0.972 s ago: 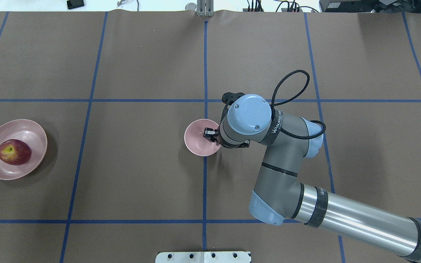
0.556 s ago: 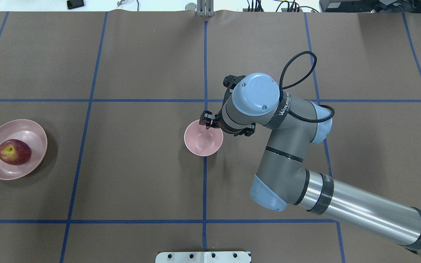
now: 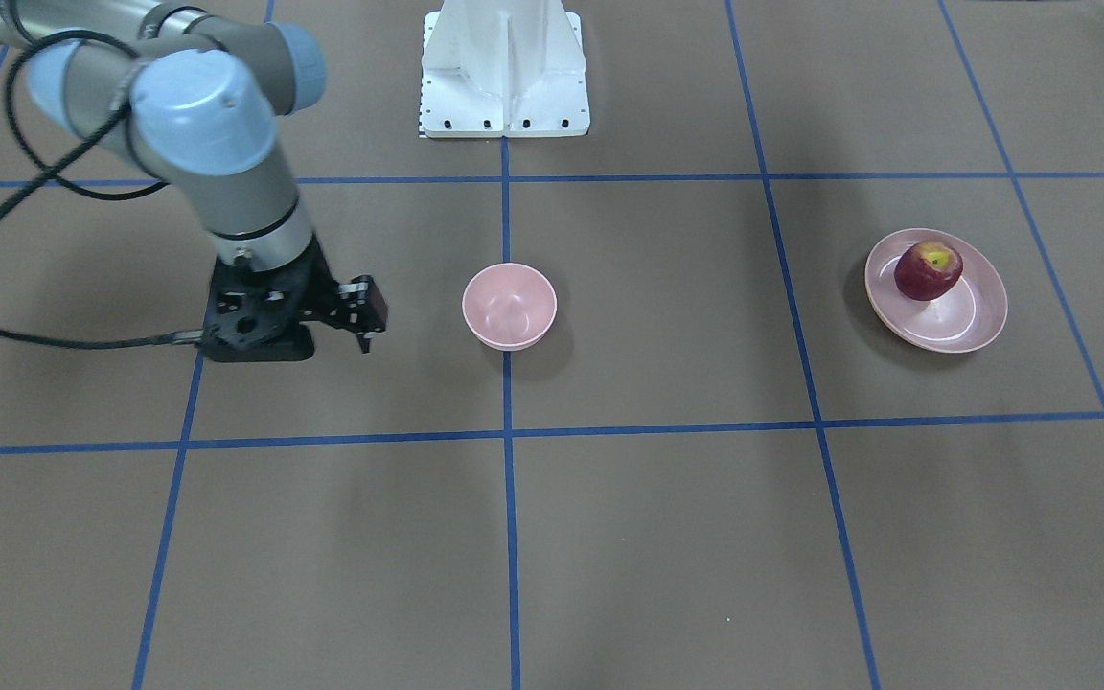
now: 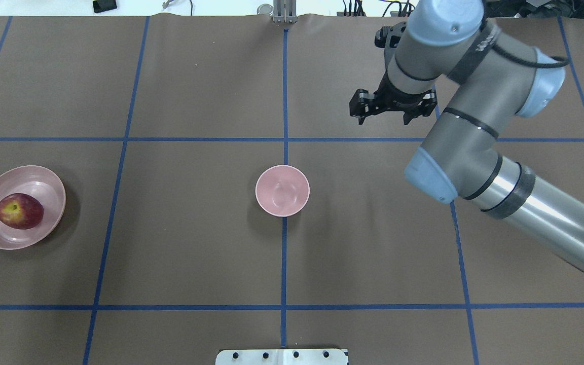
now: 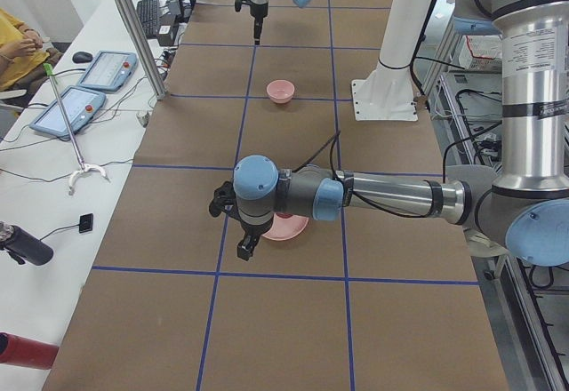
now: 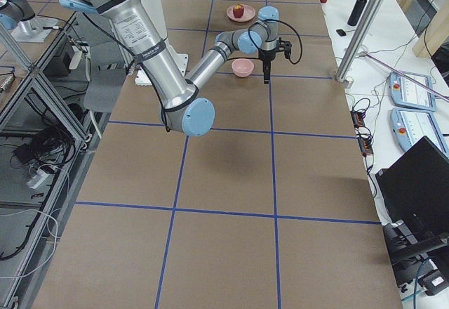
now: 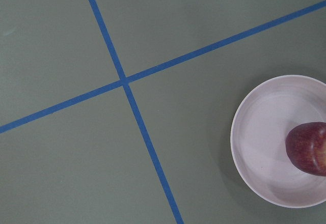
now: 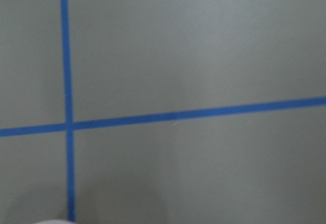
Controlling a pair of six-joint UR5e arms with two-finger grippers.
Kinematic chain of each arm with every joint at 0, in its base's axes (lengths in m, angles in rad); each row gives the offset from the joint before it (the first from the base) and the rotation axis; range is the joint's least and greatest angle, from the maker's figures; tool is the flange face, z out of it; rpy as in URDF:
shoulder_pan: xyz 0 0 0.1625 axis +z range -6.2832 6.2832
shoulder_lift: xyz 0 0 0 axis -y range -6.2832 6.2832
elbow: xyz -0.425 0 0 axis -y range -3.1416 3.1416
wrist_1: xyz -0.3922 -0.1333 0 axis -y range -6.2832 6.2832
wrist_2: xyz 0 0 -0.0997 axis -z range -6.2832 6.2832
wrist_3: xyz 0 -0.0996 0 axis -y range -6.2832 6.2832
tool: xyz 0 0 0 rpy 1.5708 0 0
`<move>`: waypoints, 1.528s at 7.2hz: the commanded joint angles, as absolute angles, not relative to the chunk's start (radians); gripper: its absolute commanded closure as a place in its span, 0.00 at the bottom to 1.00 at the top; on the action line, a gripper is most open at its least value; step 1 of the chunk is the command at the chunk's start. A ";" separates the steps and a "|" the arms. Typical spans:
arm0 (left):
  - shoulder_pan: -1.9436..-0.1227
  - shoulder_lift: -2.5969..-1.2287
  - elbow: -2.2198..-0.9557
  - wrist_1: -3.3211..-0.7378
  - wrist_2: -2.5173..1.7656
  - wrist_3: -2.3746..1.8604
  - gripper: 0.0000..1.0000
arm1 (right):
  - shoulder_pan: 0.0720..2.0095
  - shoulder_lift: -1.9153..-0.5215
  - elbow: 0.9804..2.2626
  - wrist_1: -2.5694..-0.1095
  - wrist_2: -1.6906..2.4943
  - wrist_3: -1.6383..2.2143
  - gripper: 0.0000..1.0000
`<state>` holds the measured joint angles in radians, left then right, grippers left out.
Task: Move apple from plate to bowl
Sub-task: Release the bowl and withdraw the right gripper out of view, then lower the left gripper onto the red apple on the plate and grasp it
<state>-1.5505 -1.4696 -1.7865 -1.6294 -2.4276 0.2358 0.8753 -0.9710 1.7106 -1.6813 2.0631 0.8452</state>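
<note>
The dark red apple [image 4: 20, 211] lies on the pink plate [image 4: 33, 180] at the table's left. Both also show in the front view, apple [image 3: 928, 270] on plate [image 3: 959, 328], and at the right edge of the left wrist view, apple [image 7: 310, 147] on plate [image 7: 265, 132]. The small pink bowl [image 4: 282, 190] stands empty at the table's middle [image 3: 509, 305]. My right gripper [image 4: 361, 115] is empty and hangs well beyond and right of the bowl, fingers wide apart [image 3: 366, 337]. My left gripper [image 5: 243, 251] shows only in the exterior left view, near the plate; I cannot tell whether it is open or closed.
Blue tape lines grid the brown table. The white robot base [image 3: 504, 67] stands at the near edge. The right arm's elbow [image 4: 431, 175] hangs over the right half. Teach pendants [image 5: 89, 89] lie on the side bench.
My right gripper has left the bowl's rim, risen and swung away to the far right. The bowl stayed in place. Apple and plate have not moved.
</note>
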 commanded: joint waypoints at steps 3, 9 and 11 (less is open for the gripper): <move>-1.308 -1.494 -1.934 -1.629 -2.355 -0.127 0.01 | 1.335 -1.335 1.710 -1.695 2.258 0.011 0.00; -0.960 -1.436 -1.922 -1.940 -2.115 -0.479 0.03 | 1.566 -1.589 1.710 -1.684 2.258 -0.305 0.00; -0.939 -1.422 -1.824 -2.102 -2.115 -0.507 0.03 | 1.566 -1.592 1.709 -1.684 2.258 -0.304 0.00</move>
<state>-0.9543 -1.4281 -1.8807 -2.0038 -2.1191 -0.4833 1.5655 -1.5904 1.7094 -1.6843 2.2582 -0.3046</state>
